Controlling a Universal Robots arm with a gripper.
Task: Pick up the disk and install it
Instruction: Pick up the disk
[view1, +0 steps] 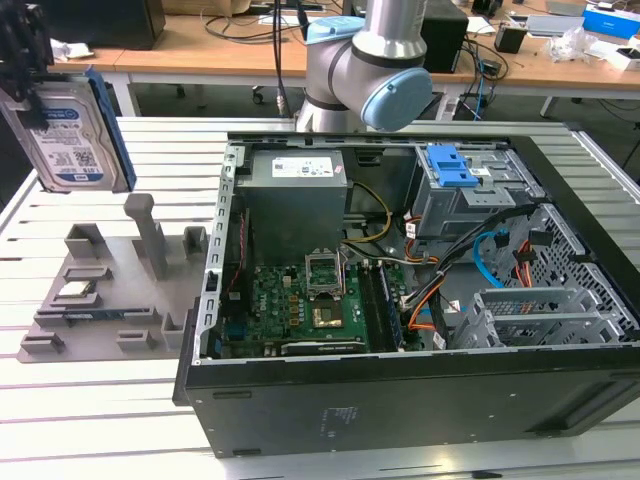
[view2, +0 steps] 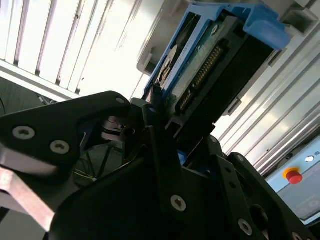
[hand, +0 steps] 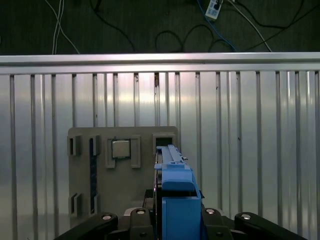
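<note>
**Disk lifted, not yet installed**

The gripper (view1: 30, 88) has its fingers (view2: 160, 145) clamped on the disk (view1: 78, 135). It hangs upright from them in the air, clear of the grey holder tray (view1: 110, 292) beneath. The pick-up looks done. The open computer case (view1: 400, 400) stands well off to one side of the fingers, so installing is left.

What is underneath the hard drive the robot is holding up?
In the first wrist view, the grey holder tray with a small square chip, on the slatted table. The disk covers the tray's part directly beneath.
</note>
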